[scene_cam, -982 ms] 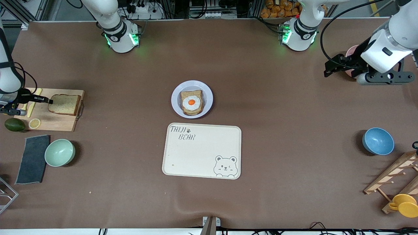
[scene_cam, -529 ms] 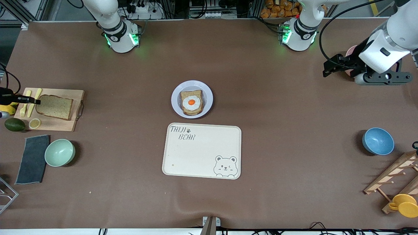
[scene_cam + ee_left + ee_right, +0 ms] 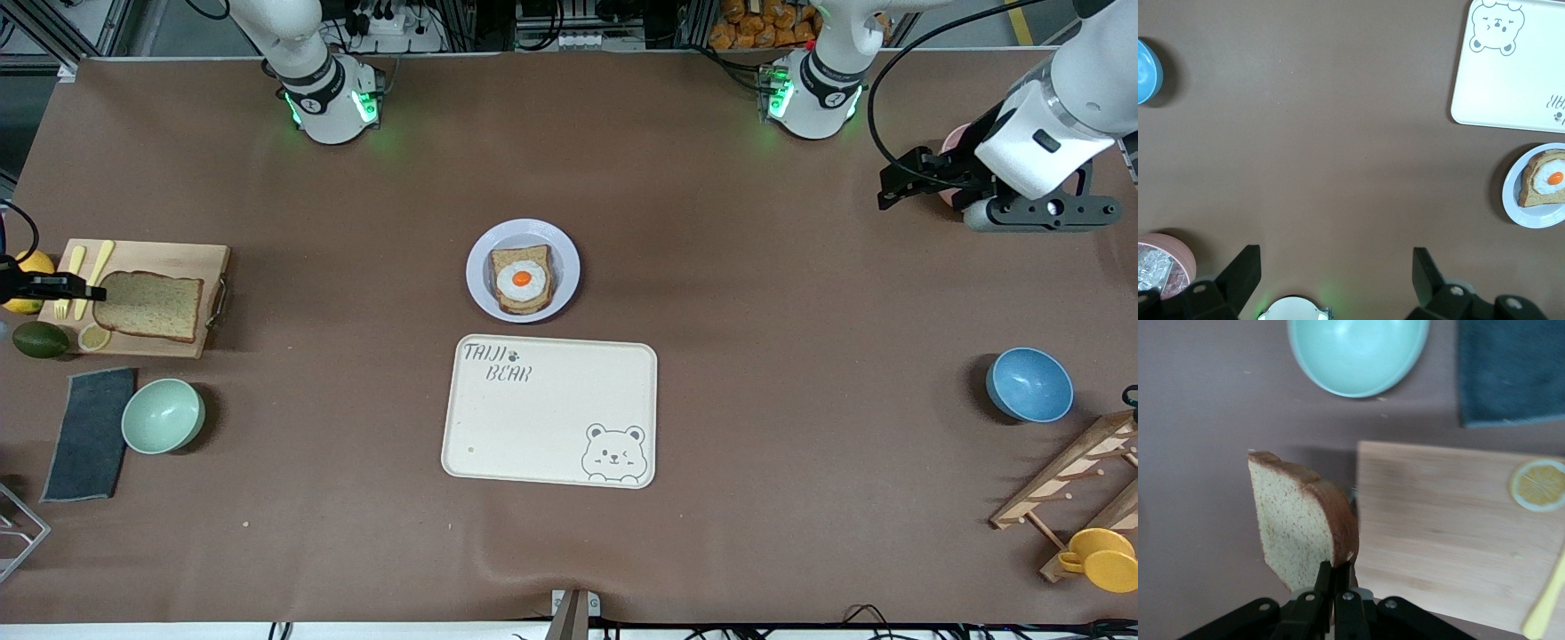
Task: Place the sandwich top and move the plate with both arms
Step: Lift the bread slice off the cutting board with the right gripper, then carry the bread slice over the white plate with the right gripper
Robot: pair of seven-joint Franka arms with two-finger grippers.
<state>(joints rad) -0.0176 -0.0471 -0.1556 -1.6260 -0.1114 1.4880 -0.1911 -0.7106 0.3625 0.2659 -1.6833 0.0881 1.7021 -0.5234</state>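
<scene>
My right gripper (image 3: 89, 291) pinches the sandwich top (image 3: 147, 306) over the cutting board (image 3: 160, 258); the plate (image 3: 564, 258) lies toward the desk's middle, left gripper (image 3: 1331, 280) wide, waiting

Setting: robotics lab. Evidence: two white arms (image 3: 311, 80) bolted to a brown-covered bench (image 3: 711, 533); aluminium framing, a power strip (image 3: 391, 22) and cabling were at 12 o'clock; staged toy food.

The worktop (image 3: 800, 462) wears matt brown cloth. The cutting board (image 3: 1451, 527) is pale, grained wood. The sandwich top (image 3: 1301, 527) looks porous and speckled, its crust smooth. The plate (image 3: 564, 267) looks smooth, the tray (image 3: 551, 418) matt cream.
</scene>
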